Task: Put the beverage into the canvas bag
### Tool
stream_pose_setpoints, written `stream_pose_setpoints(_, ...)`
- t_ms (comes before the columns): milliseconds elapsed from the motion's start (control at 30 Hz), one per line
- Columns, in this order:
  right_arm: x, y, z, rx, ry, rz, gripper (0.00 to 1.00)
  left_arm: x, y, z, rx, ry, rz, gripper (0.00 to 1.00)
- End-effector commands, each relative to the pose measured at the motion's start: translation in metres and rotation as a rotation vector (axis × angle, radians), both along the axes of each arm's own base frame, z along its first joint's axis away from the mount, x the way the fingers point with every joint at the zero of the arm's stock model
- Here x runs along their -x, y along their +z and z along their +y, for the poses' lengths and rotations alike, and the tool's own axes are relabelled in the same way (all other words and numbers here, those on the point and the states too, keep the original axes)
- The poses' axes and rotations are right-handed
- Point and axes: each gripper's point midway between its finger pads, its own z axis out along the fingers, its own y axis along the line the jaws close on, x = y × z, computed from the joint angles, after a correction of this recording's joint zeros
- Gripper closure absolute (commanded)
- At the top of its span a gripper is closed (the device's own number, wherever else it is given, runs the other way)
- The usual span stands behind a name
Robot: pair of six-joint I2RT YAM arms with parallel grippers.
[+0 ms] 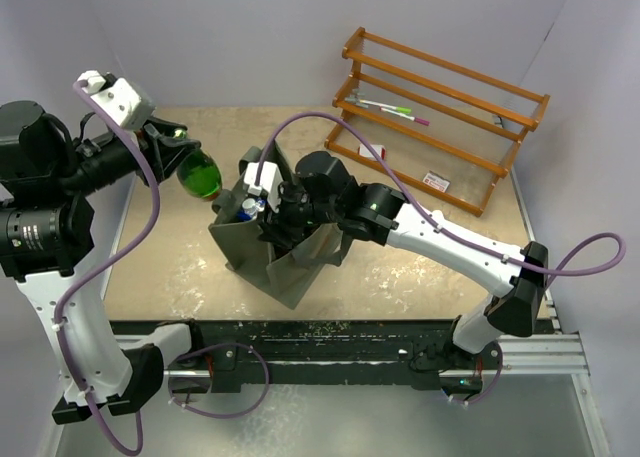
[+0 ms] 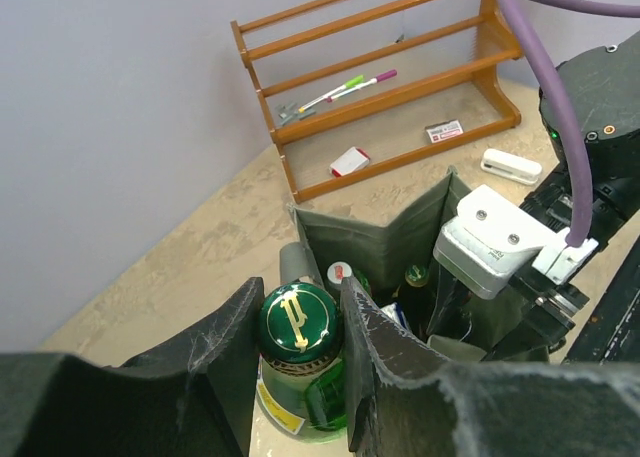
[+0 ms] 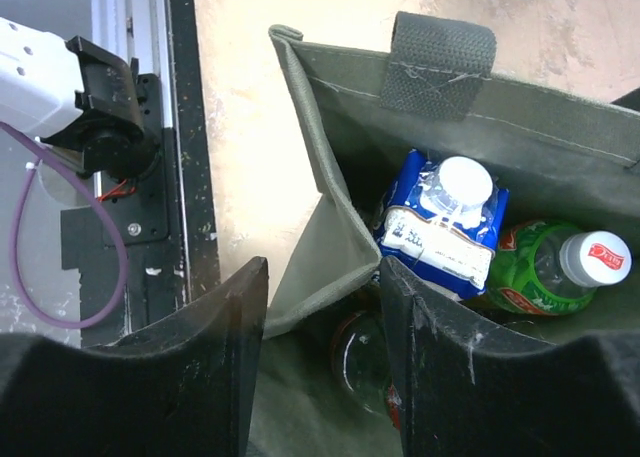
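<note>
One green bottle (image 2: 305, 402), gold-emblem cap (image 2: 298, 317)

Pale grey walls (image 1: 250, 37), mottled beige tabletop (image 1: 420, 267), orange wooden rack (image 1: 447, 64) far right.

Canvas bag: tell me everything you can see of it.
The canvas bag is a dark grey-green fabric tote, boxy, standing upright on the table with its mouth open. A webbing handle is stitched at one rim. Inside lie a blue-labelled bottle and a green-labelled bottle, both white-capped. The right gripper has a finger on either side of one wall near a corner fold.
</note>
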Motion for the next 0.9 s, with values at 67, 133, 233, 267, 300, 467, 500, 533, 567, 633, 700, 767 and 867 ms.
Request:
stream_pose_setpoints(67,0.024,0.012,0.004,-0.046,0.138,0.013,0.54,0.007,0.042,-0.014,0.043,-0.097,-0.187,1.0)
stream_pose_setpoints(133,0.028,0.011,0.004,-0.042,0.158,0.02,0.57,0.004,0.042,-0.015,0.059,-0.105,-0.177,1.0)
stream_pose_setpoints(233,0.035,0.011,0.004,-0.041,0.203,0.027,0.61,0.001,0.043,-0.016,0.073,-0.118,-0.166,1.0)
stream_pose_setpoints(267,0.039,0.01,0.004,-0.043,0.224,0.031,0.62,0.0,0.043,-0.017,0.078,-0.125,-0.159,1.0)
stream_pose_setpoints(300,0.043,0.011,0.003,-0.046,0.246,0.038,0.62,-0.001,0.041,-0.018,0.085,-0.133,-0.149,1.0)
stream_pose_setpoints(467,0.055,0.008,0.003,-0.052,0.321,0.053,0.63,-0.008,0.031,-0.021,0.134,-0.168,-0.092,1.0)
stream_pose_setpoints(500,0.057,0.008,0.003,-0.053,0.332,0.057,0.63,-0.009,0.03,-0.022,0.142,-0.176,-0.083,1.0)
stream_pose_setpoints(533,0.059,0.009,0.003,-0.055,0.343,0.061,0.63,-0.009,0.029,-0.023,0.148,-0.187,-0.075,1.0)
stream_pose_setpoints(567,0.061,0.009,0.003,-0.058,0.351,0.06,0.63,-0.009,0.029,-0.024,0.155,-0.198,-0.068,1.0)
stream_pose_setpoints(633,0.062,0.009,0.004,-0.06,0.363,0.063,0.63,-0.009,0.031,-0.026,0.166,-0.219,-0.061,1.0)
stream_pose_setpoints(700,0.063,0.008,0.005,-0.058,0.368,0.064,0.62,-0.008,0.032,-0.028,0.175,-0.239,-0.058,1.0)
stream_pose_setpoints(767,0.064,0.006,0.005,-0.053,0.373,0.061,0.6,-0.007,0.033,-0.03,0.179,-0.251,-0.056,1.0)
stream_pose_setpoints(867,0.067,0.007,0.006,-0.052,0.382,0.045,0.57,-0.007,0.029,-0.031,0.182,-0.263,-0.042,1.0)
